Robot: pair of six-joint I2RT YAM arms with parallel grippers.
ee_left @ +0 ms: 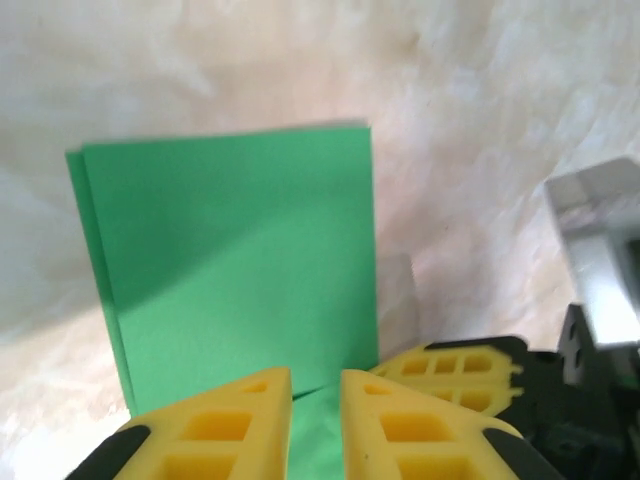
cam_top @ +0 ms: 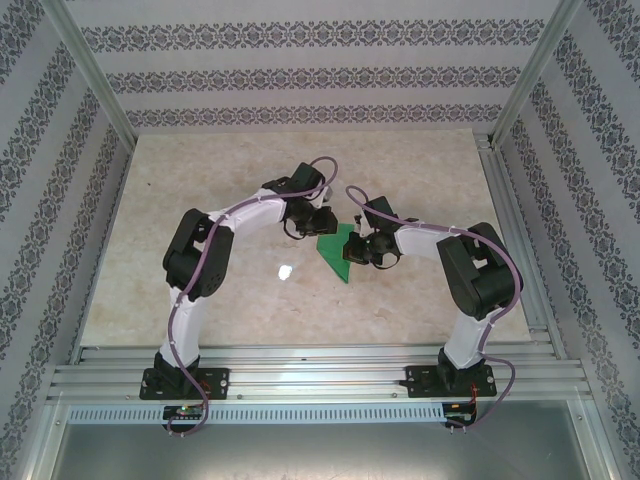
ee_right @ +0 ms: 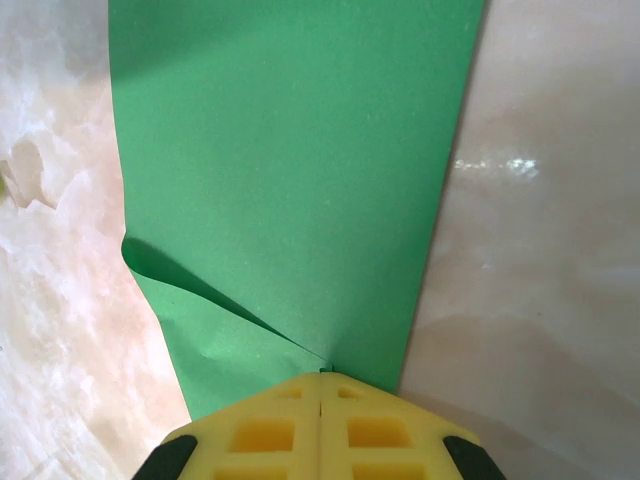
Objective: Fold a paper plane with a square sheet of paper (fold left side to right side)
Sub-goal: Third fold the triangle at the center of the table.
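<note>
Two risks are noted. At the left gripper (ee_left: pixel 315 385), jaws narrowly parted over the folded square sheet of paper (ee_left: pixel 240 260) at mid-table (cam_top: pixel 200 290), layers may be shifted. At the right gripper (ee_right: pixel 320 378), clamped on the sheet's buckled edge, tearing may be caused by pulling.

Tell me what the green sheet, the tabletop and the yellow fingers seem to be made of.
Green sheet: thin matte paper; it buckles into a soft ridge and shows layered edges.
Tabletop: looks like polished marble or a marble-print laminate; cream veining and shiny highlights.
Yellow fingers: probably moulded plastic or rubber, matte, with hollow square cells.
</note>
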